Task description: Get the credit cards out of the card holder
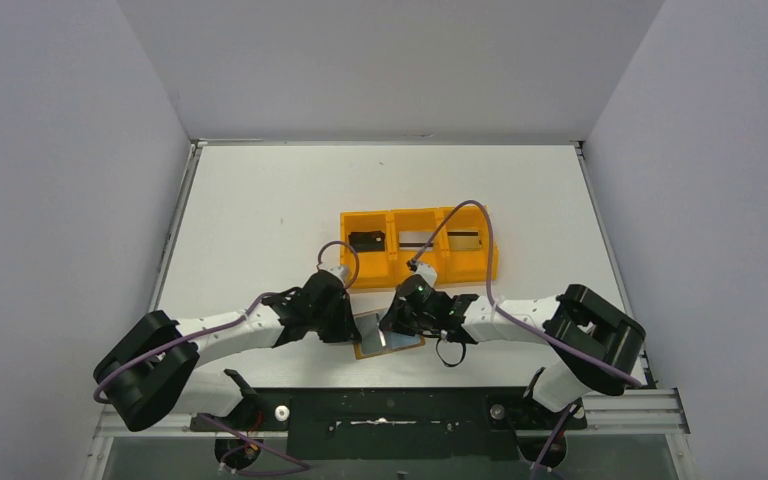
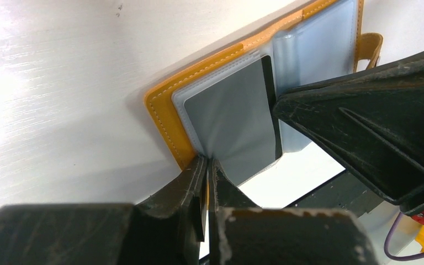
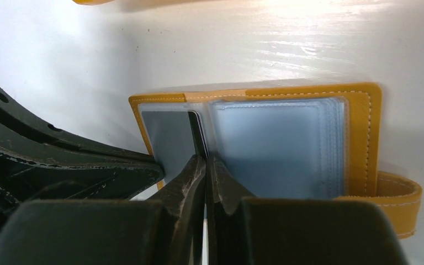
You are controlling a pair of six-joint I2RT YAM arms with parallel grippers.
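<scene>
The card holder (image 1: 388, 338) lies open on the table near the front edge, tan-orange with clear inner pockets (image 3: 279, 146) and a snap tab (image 3: 400, 200). A grey credit card (image 2: 226, 116) sits in one pocket, its dark edge (image 3: 197, 131) towards the fold. My left gripper (image 2: 207, 160) is shut on the holder's outer edge, pinching cover and sleeve. My right gripper (image 3: 205, 159) is shut on the card's dark edge at the fold. The two grippers (image 1: 352, 325) (image 1: 397, 322) face each other over the holder.
A bright orange three-compartment tray (image 1: 418, 262) stands just behind the holder, with a black card in its left compartment, a silver one in the middle and a gold one in the right. The right arm's purple cable (image 1: 480, 240) loops over the tray. The table's front edge lies right below the holder.
</scene>
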